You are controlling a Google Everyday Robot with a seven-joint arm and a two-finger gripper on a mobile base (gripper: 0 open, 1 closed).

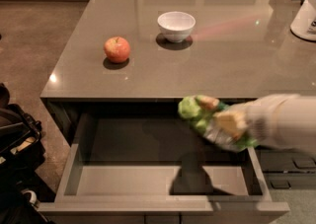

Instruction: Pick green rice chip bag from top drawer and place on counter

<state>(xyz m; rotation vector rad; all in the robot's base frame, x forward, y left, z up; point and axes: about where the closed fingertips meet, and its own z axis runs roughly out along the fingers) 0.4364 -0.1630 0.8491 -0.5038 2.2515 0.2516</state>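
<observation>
Camera view: the green rice chip bag [200, 112] hangs in the air over the right part of the open top drawer [148, 141], clear of its floor. It is clamped in the pincer [228, 123], which reaches in from the right, and juts out leftward. The pick looks done. Setting the bag on the surface [207, 65] and letting go remain.
</observation>
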